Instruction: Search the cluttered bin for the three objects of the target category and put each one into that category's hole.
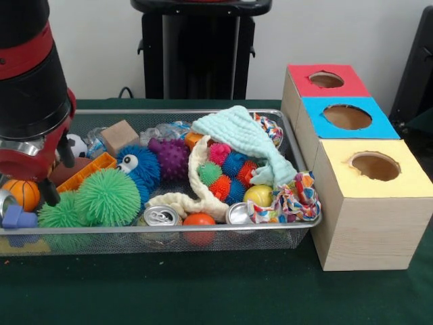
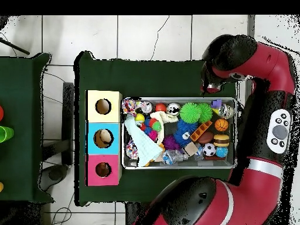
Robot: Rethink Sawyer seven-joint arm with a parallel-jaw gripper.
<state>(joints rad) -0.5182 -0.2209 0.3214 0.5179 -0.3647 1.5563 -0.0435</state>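
Nearest you in the front view, two cans (image 1: 161,216) stand upright against the bin's (image 1: 203,230) front rim, tops facing up; the second can (image 1: 238,213) sits just right of an orange ball (image 1: 199,220). You cannot tell from the pictures which category is the target, so look over the whole clutter: green spiky balls (image 1: 107,196) at the left front, a blue fuzzy toy with eyes (image 1: 139,166), a purple spiky ball (image 1: 170,158), a wooden block (image 1: 120,135), and a mint cloth (image 1: 247,139) draped from the middle toward the right rim. Beside the bin's right end stand three boxes, each with a round hole on top: yellow box (image 1: 372,203), blue box (image 1: 345,116), red box (image 1: 325,80). Your gripper (image 1: 51,172) hangs over the bin's left end, above a small basketball (image 1: 24,193); it is apart.
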